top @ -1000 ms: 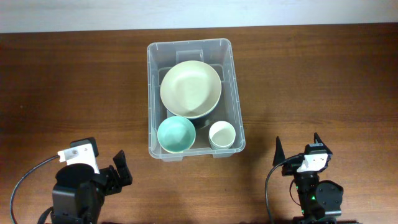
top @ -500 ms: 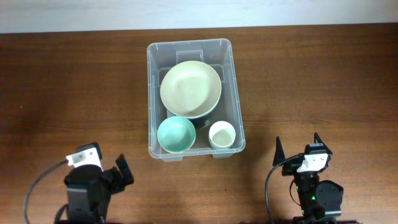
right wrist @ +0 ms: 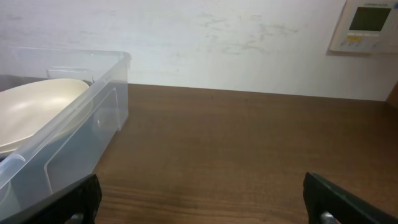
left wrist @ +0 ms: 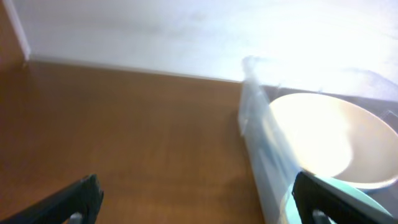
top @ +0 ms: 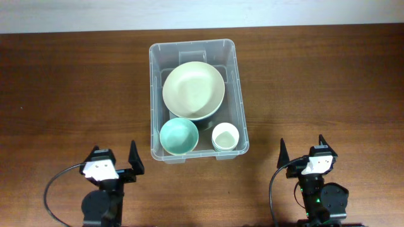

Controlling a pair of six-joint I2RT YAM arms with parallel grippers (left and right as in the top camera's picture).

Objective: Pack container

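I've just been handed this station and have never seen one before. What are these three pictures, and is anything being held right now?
Two robot arms sit at one edge of a wooden table. One picture looks straight down from above. The other two come from a camera on each wrist, looking forward between that arm's own dark fingertips. The left gripper and right gripper are both open and hold nothing. Ahead of them stands the clear container, holding a large cream bowl, a teal bowl and a small white bowl.
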